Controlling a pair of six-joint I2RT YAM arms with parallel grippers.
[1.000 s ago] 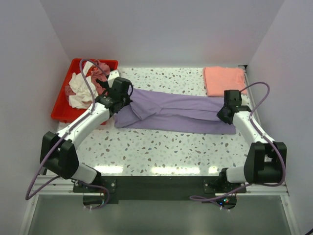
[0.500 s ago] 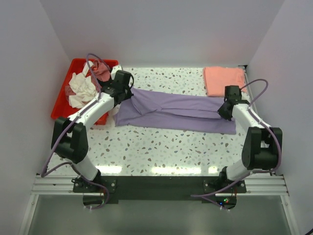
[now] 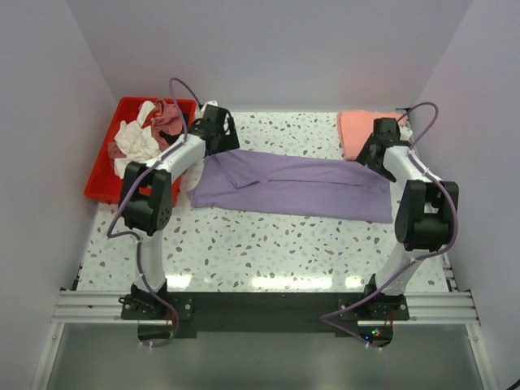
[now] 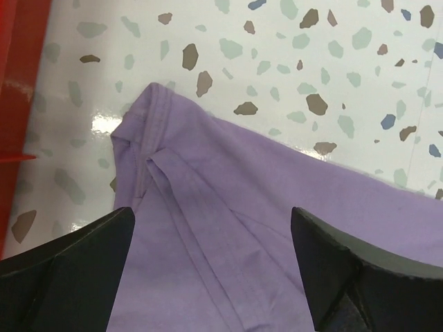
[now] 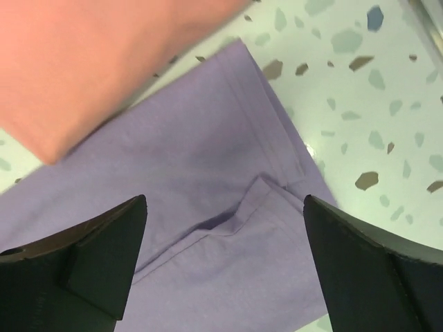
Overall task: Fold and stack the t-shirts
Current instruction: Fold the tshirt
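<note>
Lavender tee lies long-folded, 9-to-3 o'clock; L gripper & R gripper over its ends, fingers spread, empty. Prob. set for cross-fold.

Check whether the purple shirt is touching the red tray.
Apart. The left wrist view shows a strip of bare speckled table between the purple shirt at its folded corner and the red tray along the left edge.

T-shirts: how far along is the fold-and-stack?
Done: salmon-pink shirt folded, far right. In hand: lavender shirt folded into a long strip, left gripper and right gripper open above its ends. Left: finish it, stack it, then the crumpled shirts in the red tray.
</note>
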